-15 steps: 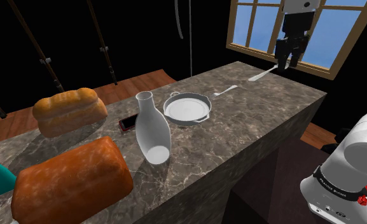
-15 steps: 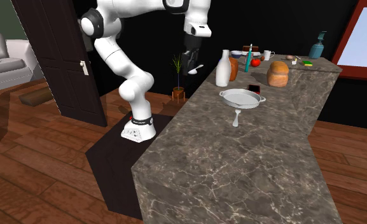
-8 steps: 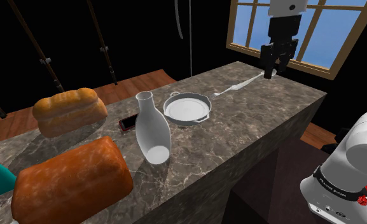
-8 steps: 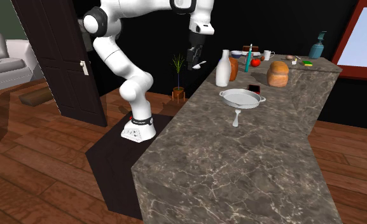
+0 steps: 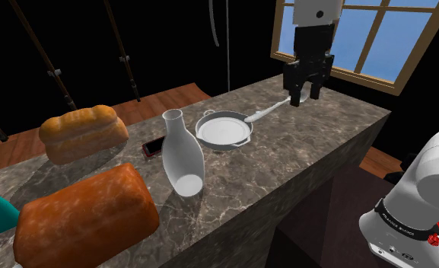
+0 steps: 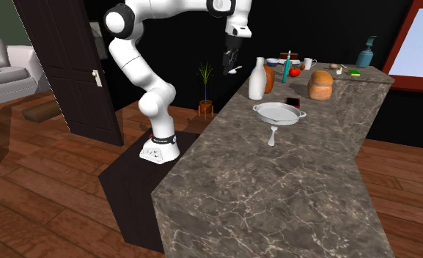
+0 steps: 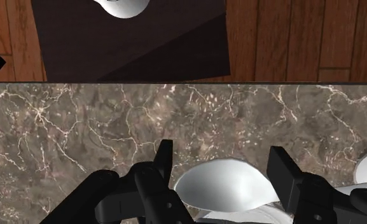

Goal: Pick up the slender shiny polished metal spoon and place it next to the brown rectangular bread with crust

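Big brown bread (image 5: 84,217) lay at shoulder view's near left on bench (image 5: 316,145). Lighter loaf (image 5: 81,133) sat behind it. White bottle (image 5: 182,152) stood upright in middle, grey pan (image 5: 224,129) just past it. Far right, black pincer (image 5: 304,96) hung above bench, gripping shiny spoon (image 7: 221,184), its bowl between fingers (image 7: 165,162). Spoon was up in air, well apart from bread.

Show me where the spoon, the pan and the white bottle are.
spoon (image 7: 223,184): wrist view, on its bowl.
pan (image 5: 224,131): shoulder view, on its bare bottom.
white bottle (image 5: 182,158): shoulder view, on its body.
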